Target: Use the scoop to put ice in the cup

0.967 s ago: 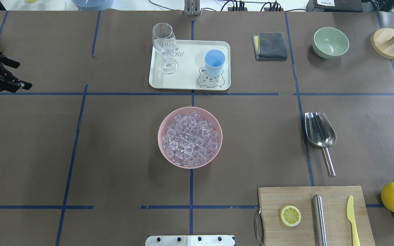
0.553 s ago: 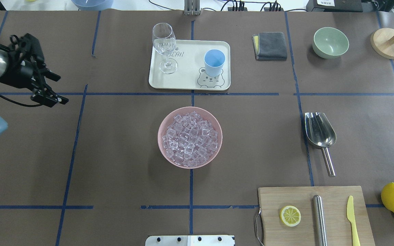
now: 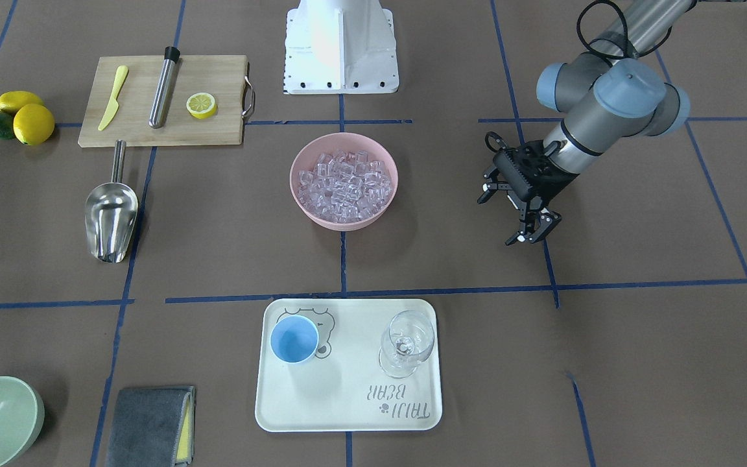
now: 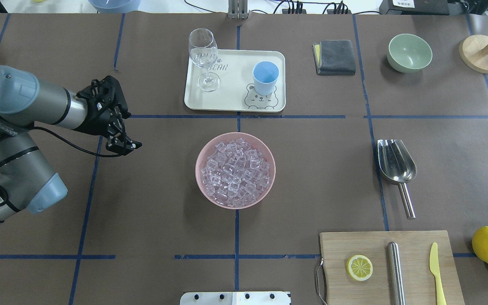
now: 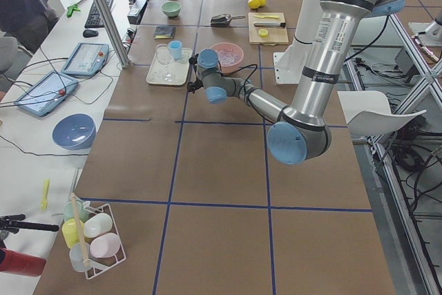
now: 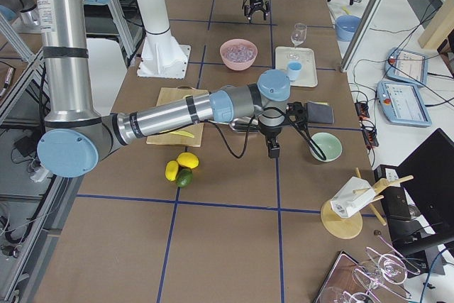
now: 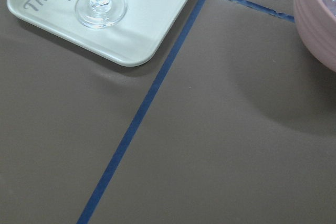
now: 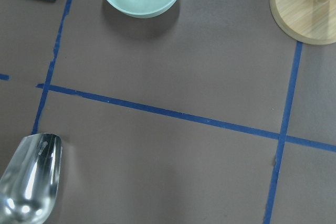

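Brown tabletop (image 3: 639, 363) holds the scoop (image 3: 111, 217) well apart from the empty, wide-open left claw (image 3: 497, 220)

Wears brushed-silver tube links on the left arm (image 4: 53, 101) and right arm (image 6: 170, 117), with a rounded pale blue-grey cap at each joint. Ends in a black, open-framed left gripper (image 4: 130, 130), a thin black cable (image 4: 79, 149) trailing back from it. Carries dark lettering farther behind the tool.

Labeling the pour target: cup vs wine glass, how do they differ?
The cup is opaque light blue, short, stemless; the wine glass is clear, taller, stemmed. The cup sits on the bear drawing of the tray, the wine glass by its lettering. Both upright, empty, on that tray.
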### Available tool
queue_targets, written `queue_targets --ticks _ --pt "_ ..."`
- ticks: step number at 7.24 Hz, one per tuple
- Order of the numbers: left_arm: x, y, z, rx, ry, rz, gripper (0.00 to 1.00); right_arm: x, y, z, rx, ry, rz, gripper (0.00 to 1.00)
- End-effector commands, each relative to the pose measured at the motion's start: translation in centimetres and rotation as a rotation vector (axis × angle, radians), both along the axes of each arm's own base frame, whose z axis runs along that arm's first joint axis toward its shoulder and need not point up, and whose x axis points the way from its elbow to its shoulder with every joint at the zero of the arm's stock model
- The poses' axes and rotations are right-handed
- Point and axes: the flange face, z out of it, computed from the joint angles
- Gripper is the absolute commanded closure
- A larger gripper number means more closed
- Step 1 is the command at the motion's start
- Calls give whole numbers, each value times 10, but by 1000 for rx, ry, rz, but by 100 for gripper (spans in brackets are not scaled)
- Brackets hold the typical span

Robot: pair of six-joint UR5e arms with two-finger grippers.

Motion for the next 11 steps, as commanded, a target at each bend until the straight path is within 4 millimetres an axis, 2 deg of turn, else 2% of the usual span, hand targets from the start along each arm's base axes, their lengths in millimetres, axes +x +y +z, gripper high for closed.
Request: queue_targets --ticks 1,2,3,4,5,6,9,11 --pt "57 48 -31 93 105 102 0 -16 1 -12 25 -2 -31 0" --pt "73 57 -18 117 136 128 0 -26 1 -23 44 -6 -48 0" --pt "82 54 1 156 178 133 0 -34 3 -31 39 -11 -46 0" --pt "92 59 10 234 177 166 0 -41 6 -42 30 -20 -33 0" --pt "103 66 9 291 165 128 0 -49 10 -53 7 -30 -14 0" --pt "121 73 -8 320 171 79 0 -60 14 -61 -11 -38 -8 0" --pt "132 82 -19 316 188 91 0 -78 14 -71 -22 -44 -15 0" --pt "133 82 -21 316 191 92 0 -96 12 -91 -27 -82 49 0"
